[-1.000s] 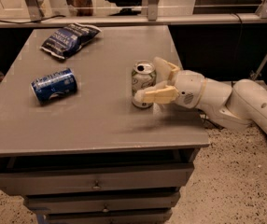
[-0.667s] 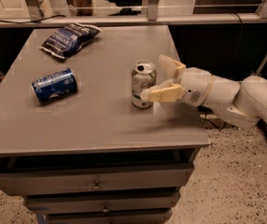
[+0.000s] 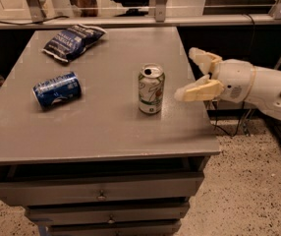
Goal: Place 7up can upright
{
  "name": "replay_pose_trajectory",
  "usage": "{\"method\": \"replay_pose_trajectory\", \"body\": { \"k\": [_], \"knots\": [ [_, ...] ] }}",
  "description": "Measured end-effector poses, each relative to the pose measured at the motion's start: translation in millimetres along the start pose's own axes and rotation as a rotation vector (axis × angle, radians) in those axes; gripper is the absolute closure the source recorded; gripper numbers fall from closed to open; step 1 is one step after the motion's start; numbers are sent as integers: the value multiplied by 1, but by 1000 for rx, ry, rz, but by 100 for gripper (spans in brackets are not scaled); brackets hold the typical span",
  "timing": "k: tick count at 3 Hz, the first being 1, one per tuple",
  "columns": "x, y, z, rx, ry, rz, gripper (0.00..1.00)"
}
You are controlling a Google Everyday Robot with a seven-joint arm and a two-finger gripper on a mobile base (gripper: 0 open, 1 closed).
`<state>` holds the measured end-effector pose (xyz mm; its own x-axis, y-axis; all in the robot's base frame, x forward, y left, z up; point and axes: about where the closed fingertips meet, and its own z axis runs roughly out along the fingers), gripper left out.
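Observation:
The 7up can [image 3: 151, 89] stands upright on the grey table [image 3: 106, 127], right of the middle, its silver top with the opening facing up. My gripper [image 3: 188, 73] is to the right of the can, near the table's right edge. It is open and empty, with its two pale fingers [image 3: 199, 90] spread apart. There is a clear gap between the fingers and the can.
A blue can [image 3: 57, 89] lies on its side at the left of the table. A dark blue chip bag [image 3: 72, 41] lies at the back left. The table has drawers [image 3: 101, 195] below its front edge. Speckled floor lies to the right.
My gripper has drawn back to the right, away from the 7up can. The can stays standing upright where it was.

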<state>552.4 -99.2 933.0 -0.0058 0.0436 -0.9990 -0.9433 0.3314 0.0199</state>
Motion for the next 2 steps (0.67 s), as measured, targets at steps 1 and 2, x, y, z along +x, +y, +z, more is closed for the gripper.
{"method": "replay_pose_trajectory", "body": {
  "k": [1,2],
  "knots": [
    [-18,-12,-42,32,57,-52,0],
    [-21,-14,-46,33,57,-60,0]
  ]
}}
